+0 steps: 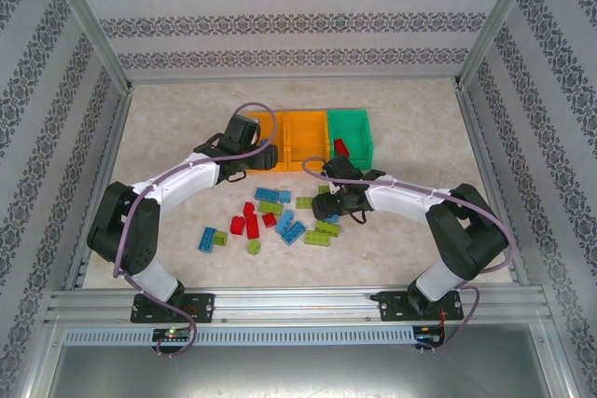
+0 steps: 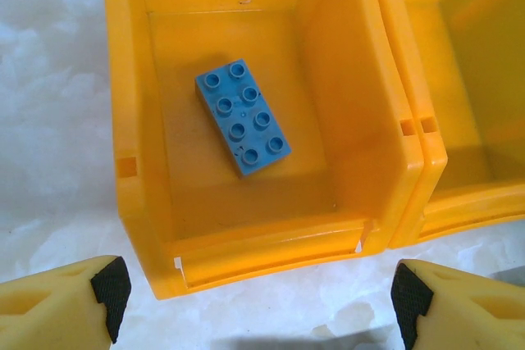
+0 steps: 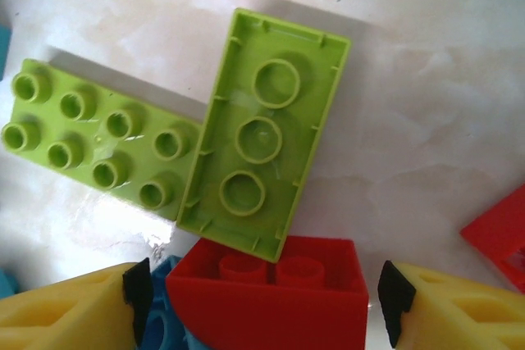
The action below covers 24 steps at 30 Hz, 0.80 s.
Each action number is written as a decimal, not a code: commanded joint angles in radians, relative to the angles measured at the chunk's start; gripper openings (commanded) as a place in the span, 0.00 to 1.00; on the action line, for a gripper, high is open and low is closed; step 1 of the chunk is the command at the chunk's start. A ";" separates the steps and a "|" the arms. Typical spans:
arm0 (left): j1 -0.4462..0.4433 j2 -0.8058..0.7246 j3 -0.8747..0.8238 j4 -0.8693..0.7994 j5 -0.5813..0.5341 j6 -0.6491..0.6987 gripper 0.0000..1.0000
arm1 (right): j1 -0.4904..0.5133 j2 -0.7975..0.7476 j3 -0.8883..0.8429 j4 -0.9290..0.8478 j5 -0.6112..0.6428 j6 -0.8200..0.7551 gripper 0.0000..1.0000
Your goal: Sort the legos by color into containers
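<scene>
1. Top external: find the left gripper point(image 1: 244, 142) at the left orange bin point(image 1: 265, 126) and the right gripper point(image 1: 338, 199) low over the legos point(image 1: 270, 216) scattered on the table point(image 1: 168, 137); note a red piece point(image 1: 341, 147) lying in the green bin point(image 1: 350, 123), so judge red as bound there; take the short path up and away to it, well apart from the left arm; mind that bin's near wall on the way in.
2. Left wrist: see the fingers spread wide and empty, pads point(image 2: 111, 284) just short of the bin's near wall; find the blue brick point(image 2: 243, 117) flat on the bin floor, studs up; lift clear of the rim before heading for the pile; keep off the middle orange bin point(image 2: 459, 79) touching alongside.
3. Right wrist: see the jaws apart, straddling a red brick point(image 3: 271, 297) with a sliver of gap at each pad, nothing clamped yet; centre, then squeeze squarely on its two end faces; beware the upturned lime brick point(image 3: 262, 133) whose corner meets the red one, resting on it or merely touching, cannot tell; expect it to tip, so raise slowly and straight; mind the studded lime brick point(image 3: 94, 141) just beside and a blue piece point(image 3: 164, 321) crowding the left finger; use the bare table to the upper right.
</scene>
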 commanded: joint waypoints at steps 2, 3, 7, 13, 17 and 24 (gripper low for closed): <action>-0.006 -0.033 -0.011 0.023 -0.018 -0.012 0.85 | 0.011 0.027 0.031 -0.018 0.055 0.029 0.73; -0.006 -0.036 -0.012 0.022 -0.021 -0.010 0.85 | 0.011 0.028 0.028 -0.016 0.053 0.031 0.72; -0.007 -0.042 -0.020 0.025 -0.027 -0.006 0.85 | 0.011 0.030 0.022 -0.015 0.050 0.037 0.62; -0.007 -0.045 -0.025 0.024 -0.029 -0.005 0.85 | 0.009 0.023 0.009 -0.022 0.056 0.041 0.50; -0.006 -0.051 -0.030 0.024 -0.030 -0.004 0.85 | 0.007 0.014 0.006 -0.027 0.063 0.047 0.46; -0.006 -0.060 -0.037 0.021 -0.035 0.001 0.85 | -0.014 -0.033 0.008 -0.018 0.082 0.053 0.43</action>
